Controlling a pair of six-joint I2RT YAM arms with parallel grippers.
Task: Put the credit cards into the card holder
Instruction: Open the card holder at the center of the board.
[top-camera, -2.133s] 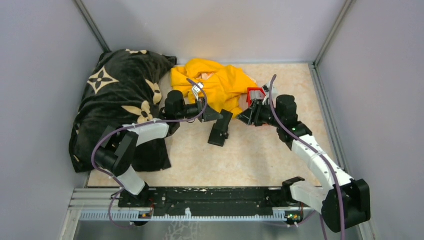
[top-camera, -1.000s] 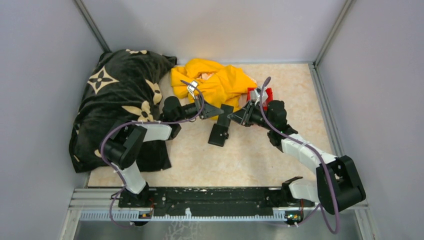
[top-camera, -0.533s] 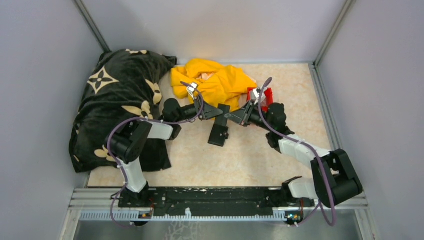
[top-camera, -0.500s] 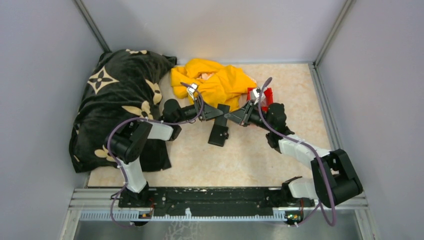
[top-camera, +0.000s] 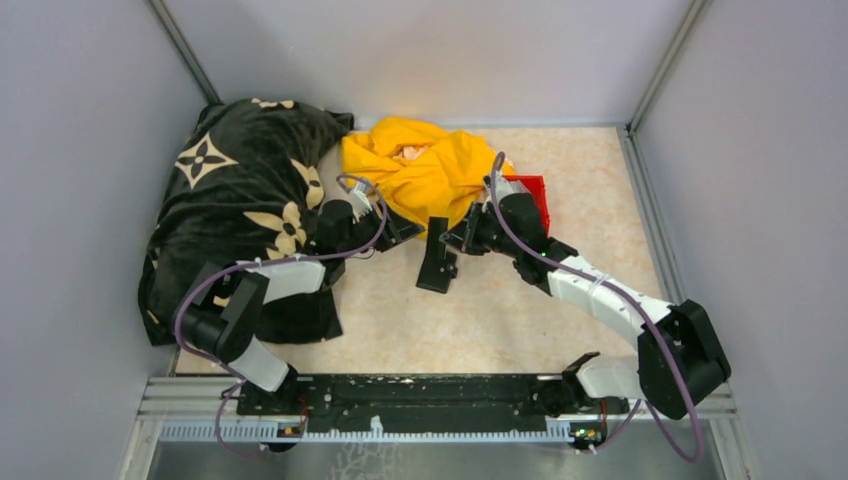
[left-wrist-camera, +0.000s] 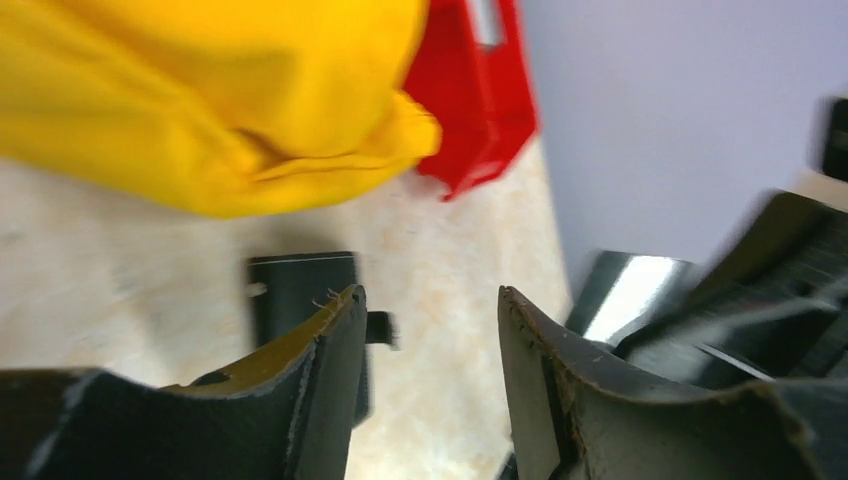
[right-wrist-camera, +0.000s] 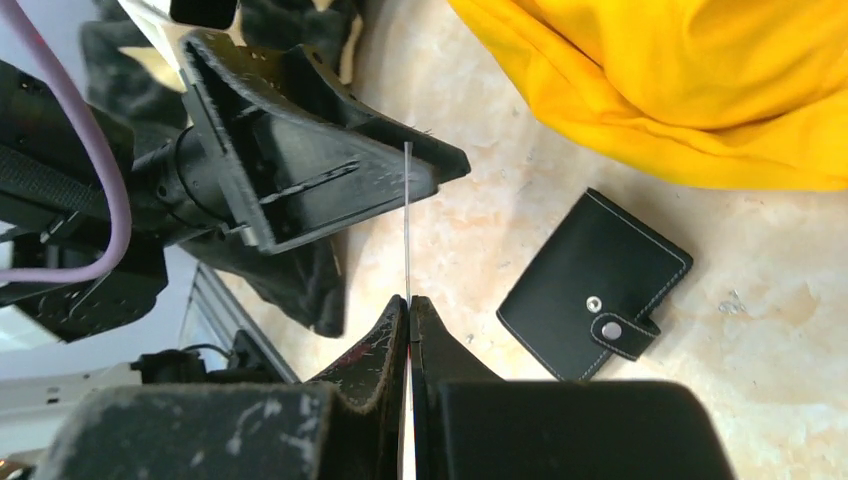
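Credit card (right-wrist-camera: 408, 220) edge-on, clamped in our right gripper (right-wrist-camera: 409, 300), its far end by our left gripper (left-wrist-camera: 430, 300), jaws parted. Card holder (right-wrist-camera: 590, 280) lies unsnapped on table (right-wrist-camera: 780, 300), just beside right gripper.

The card holder (right-wrist-camera: 595, 285) looks like matt black leather with pale stitching and a shiny metal snap (right-wrist-camera: 610, 328). The yellow cloth (right-wrist-camera: 700, 80) is soft and matt, the red bin (left-wrist-camera: 470, 100) smooth plastic, the worktop (right-wrist-camera: 800, 300) smooth mottled beige.
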